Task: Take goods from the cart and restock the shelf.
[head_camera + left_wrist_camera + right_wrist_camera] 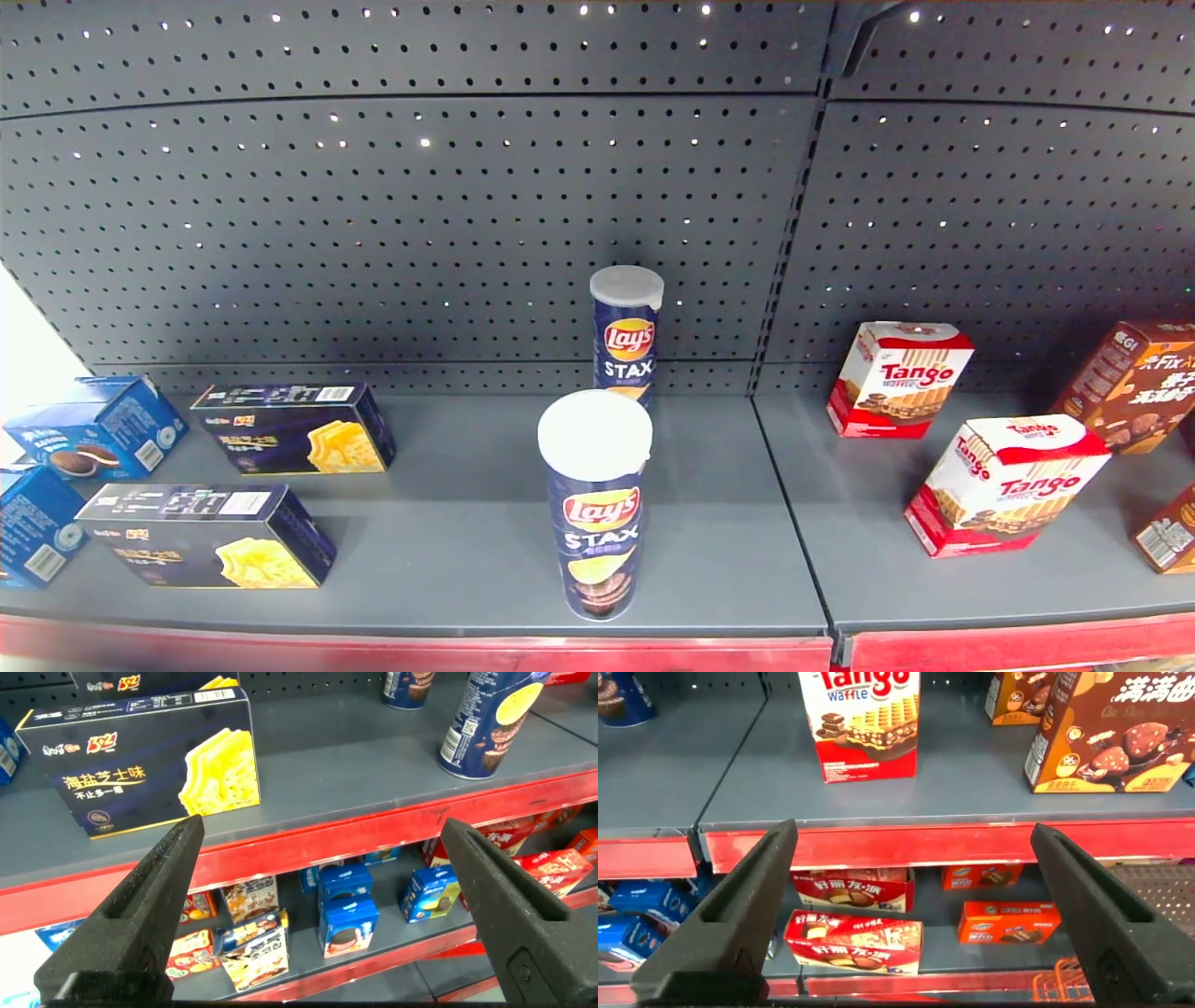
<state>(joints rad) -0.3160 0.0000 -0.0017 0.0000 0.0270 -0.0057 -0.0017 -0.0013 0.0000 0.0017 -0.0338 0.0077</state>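
Grey shelf: the front chip can stands upright near the red edge, with the rear chip can at its 12 o'clock and a wafer box at its 3 o'clock. The left gripper and right gripper face the shelf, fingers apart, empty.

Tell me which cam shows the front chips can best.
Head view: the front chips can stands upright, whole from lid to base. Left wrist view catches its lower body, top cut off. Right wrist view has a dark blue scrap, possibly it; cannot tell.
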